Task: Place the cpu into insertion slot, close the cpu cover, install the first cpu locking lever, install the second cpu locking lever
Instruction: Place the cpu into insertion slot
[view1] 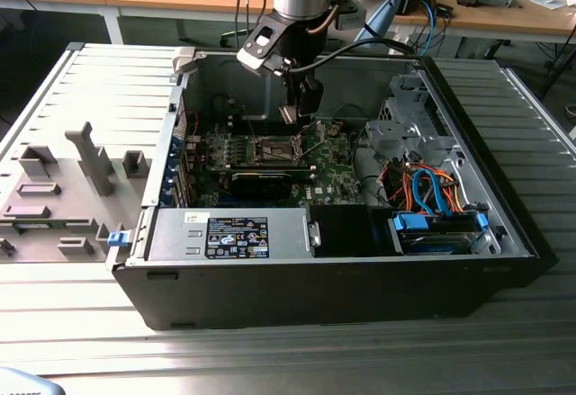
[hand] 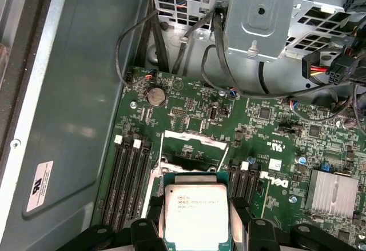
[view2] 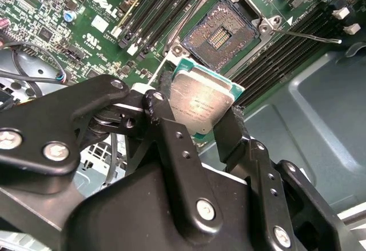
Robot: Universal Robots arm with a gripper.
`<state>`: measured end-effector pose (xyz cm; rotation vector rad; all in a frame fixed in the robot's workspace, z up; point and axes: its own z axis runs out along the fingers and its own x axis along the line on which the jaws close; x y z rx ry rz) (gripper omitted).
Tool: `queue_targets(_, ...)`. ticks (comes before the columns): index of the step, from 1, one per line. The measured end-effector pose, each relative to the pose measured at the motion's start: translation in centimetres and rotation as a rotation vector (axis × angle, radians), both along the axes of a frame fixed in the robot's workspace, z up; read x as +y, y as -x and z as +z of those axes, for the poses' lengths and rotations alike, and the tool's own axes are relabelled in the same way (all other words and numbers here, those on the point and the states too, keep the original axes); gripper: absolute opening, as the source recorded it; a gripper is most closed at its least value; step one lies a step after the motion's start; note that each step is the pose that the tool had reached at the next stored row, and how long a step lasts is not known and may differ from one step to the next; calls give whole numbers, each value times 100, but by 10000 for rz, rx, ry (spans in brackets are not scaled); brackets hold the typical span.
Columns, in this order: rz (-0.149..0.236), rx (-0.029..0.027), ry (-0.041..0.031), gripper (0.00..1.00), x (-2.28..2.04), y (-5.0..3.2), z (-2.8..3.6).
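My gripper is shut on the cpu, a small square chip with a silvery-grey top, its black fingers pressing two opposite edges. In the first wrist view the cpu hangs above the green motherboard, held by my gripper. The insertion slot lies open just beyond the chip, its dark contact field bare. The cpu cover stands raised at the slot's far side. A thin locking lever juts out beside the slot. In the exterior view my gripper hovers inside the case above the insertion slot.
Black memory slots flank the socket on both sides. A finned heatsink sits nearby. A black card, a power supply and a drive cage with coloured cables fill the case. The grey case wall stands close.
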<state>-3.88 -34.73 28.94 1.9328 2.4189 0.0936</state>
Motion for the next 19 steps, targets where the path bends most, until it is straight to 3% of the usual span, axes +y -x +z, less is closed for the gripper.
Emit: queue_targets(19, -410, 0, -1, 54, 0, 0, -6)
